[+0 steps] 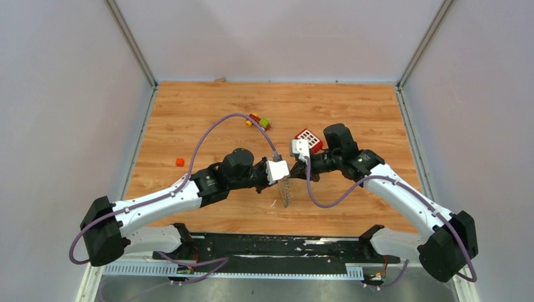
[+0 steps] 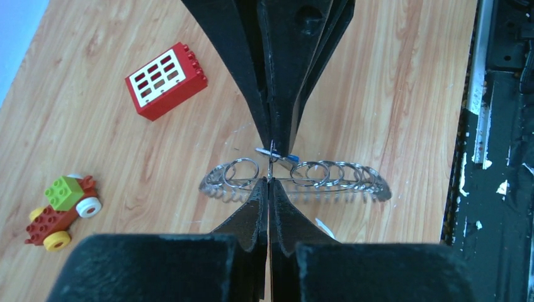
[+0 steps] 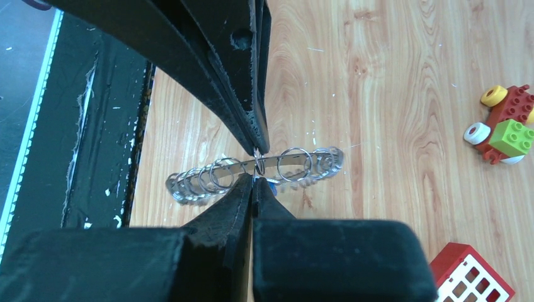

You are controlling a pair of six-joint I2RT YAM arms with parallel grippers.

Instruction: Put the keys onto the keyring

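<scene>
Bases of both arms are sitting at the near edge of the table (image 1: 189,126), one toward each corner. The white forearms are angling inward and forward so that the two wrists are meeting near the middle. The left arm is lying low, its elbow bent and its wrist turned inward. The right arm is mirroring it, folding back at its dark elbow joint.

The left pincer (image 2: 269,179) is pointing mostly sideways toward the right one with its fingers pressed together, pinching a thin wire loop of the keyring (image 2: 296,179). The right pincer (image 3: 255,175) is facing the same spot from the opposite side, likewise closed and nipping one of the small loops. The keyring is hanging edge-on between them, just below the left wrist camera in the overhead view. Whether it is touching the table I cannot tell. A blue-headed key (image 2: 291,158) is showing right beside the pinch point, against the ring.

Farther out, the red block (image 1: 308,138) is lying just beside the right wrist. A toy car (image 1: 258,121) is standing beyond that, and a small orange piece (image 1: 180,162) is resting well to the left.
</scene>
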